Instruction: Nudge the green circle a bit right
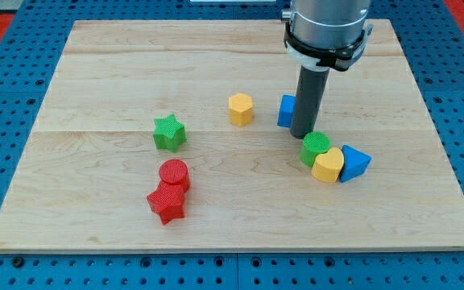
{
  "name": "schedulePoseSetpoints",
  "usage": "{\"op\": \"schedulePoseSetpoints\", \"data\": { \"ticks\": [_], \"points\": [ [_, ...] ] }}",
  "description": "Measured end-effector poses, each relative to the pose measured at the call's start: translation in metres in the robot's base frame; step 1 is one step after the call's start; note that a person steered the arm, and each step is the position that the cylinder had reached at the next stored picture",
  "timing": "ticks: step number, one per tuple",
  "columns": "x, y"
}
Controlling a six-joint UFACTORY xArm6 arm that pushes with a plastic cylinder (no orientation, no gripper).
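Observation:
The green circle (314,147) lies right of the board's middle. It touches a yellow heart (328,166) at its lower right, and a blue triangle (354,163) sits against the heart's right side. My tip (301,134) is down on the board just above and left of the green circle, close to it or touching it. A blue block (286,110) stands right behind the rod, partly hidden by it.
A yellow hexagon (241,109) sits left of the rod. A green star (169,133) lies further left. A red circle (173,173) and a red star (167,202) touch each other at the lower left. The wooden board (95,72) rests on a blue pegboard.

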State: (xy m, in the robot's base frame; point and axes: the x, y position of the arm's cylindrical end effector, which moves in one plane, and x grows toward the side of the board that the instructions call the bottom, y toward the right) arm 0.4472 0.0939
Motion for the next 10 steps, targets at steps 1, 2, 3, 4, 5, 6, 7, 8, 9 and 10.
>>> {"op": "schedulePoseSetpoints", "data": {
  "ticks": [1, 2, 3, 4, 5, 6, 7, 8, 9, 10],
  "points": [
    [-0.015, 0.001],
    [-0.031, 0.007],
    [-0.05, 0.031],
    [-0.028, 0.031],
    [-0.012, 0.031],
    [-0.003, 0.026],
    [0.008, 0.051],
    [0.009, 0.054],
    [0.01, 0.067],
    [0.004, 0.045]
  ]
}}
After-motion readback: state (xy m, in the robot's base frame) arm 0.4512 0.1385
